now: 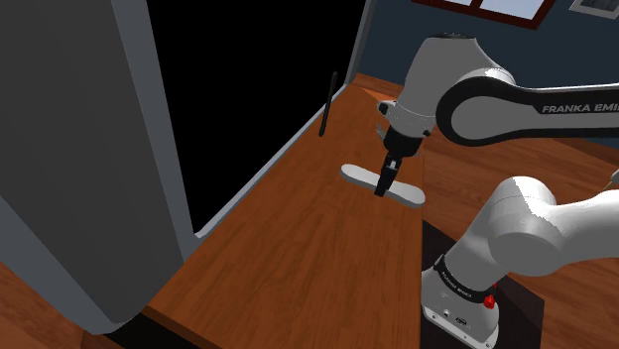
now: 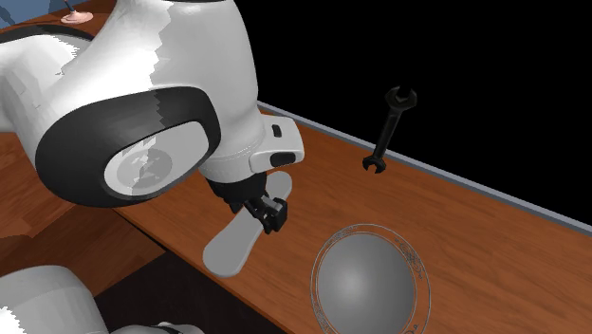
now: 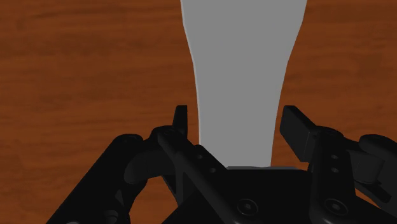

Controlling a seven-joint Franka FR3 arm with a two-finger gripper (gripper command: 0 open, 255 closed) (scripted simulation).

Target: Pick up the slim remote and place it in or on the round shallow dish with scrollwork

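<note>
Wrench (image 2: 388, 130) beyond remote (image 2: 228, 249), dish (image 2: 370, 285) beside hand (image 2: 272, 220)

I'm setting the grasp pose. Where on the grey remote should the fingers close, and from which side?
I'd grip the remote at its narrow waist, coming straight down from above with the fingers across its width. It lies flat on the wooden table, so only its long side edges are reachable, and it flares wider beyond the waist.
</note>
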